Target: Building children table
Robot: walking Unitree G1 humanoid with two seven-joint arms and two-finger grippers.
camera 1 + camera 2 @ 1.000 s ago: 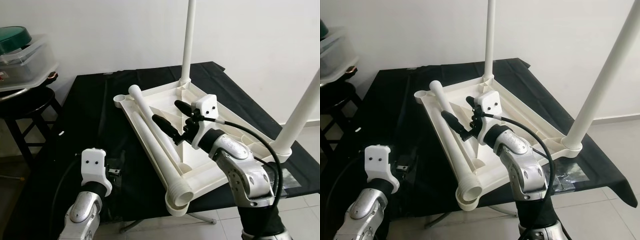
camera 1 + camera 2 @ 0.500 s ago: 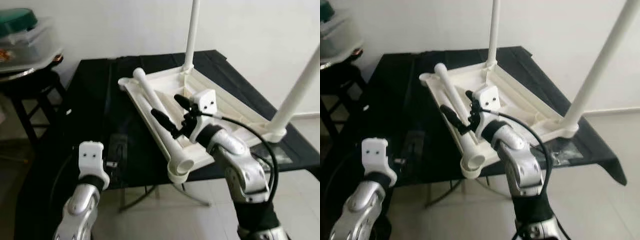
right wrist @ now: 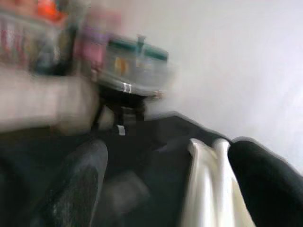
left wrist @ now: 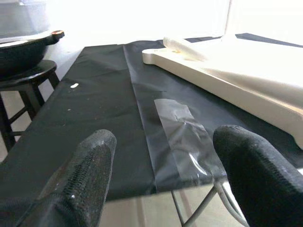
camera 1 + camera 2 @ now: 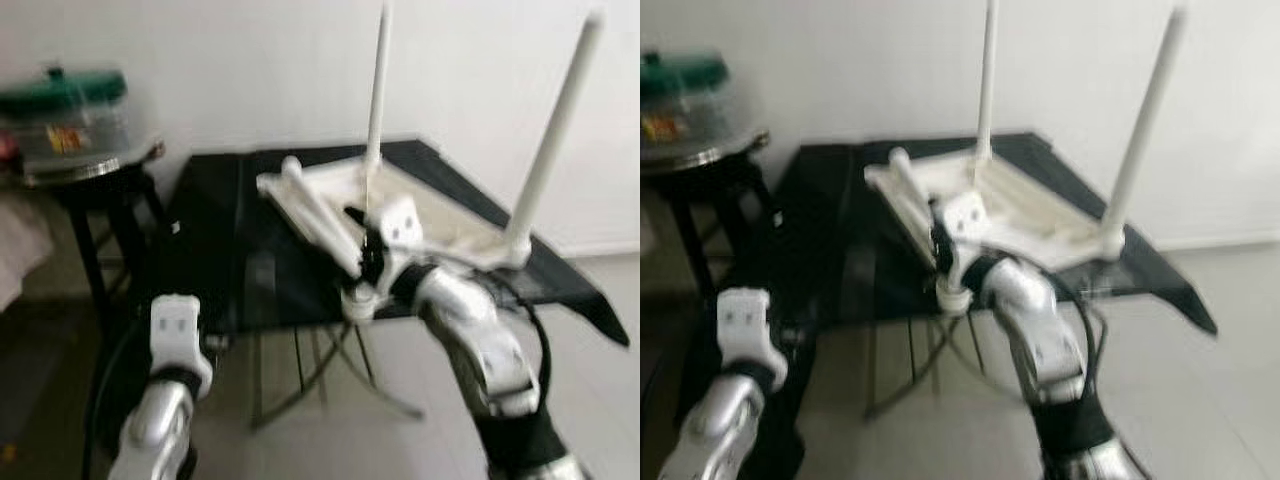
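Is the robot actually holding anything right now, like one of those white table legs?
No, nothing is held. The left gripper has its fingers spread with only the black-covered table beyond them. The right gripper is open too, with the two loose white legs lying ahead of it, ungrasped.

- A folding table [image 5: 215, 290] draped in black cloth [image 4: 94, 123] carries everything.
- The upturned white children's tabletop [image 5: 440, 215] lies toward 2 o'clock.
- A clear tape strip [image 4: 182, 137] sits at about 8 o'clock.

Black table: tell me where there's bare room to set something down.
The bare patch is the black table's left half, between the stool and the white tabletop, by the clear tape strip. The right half is crowded by the tabletop, its two loose legs and the right hand.
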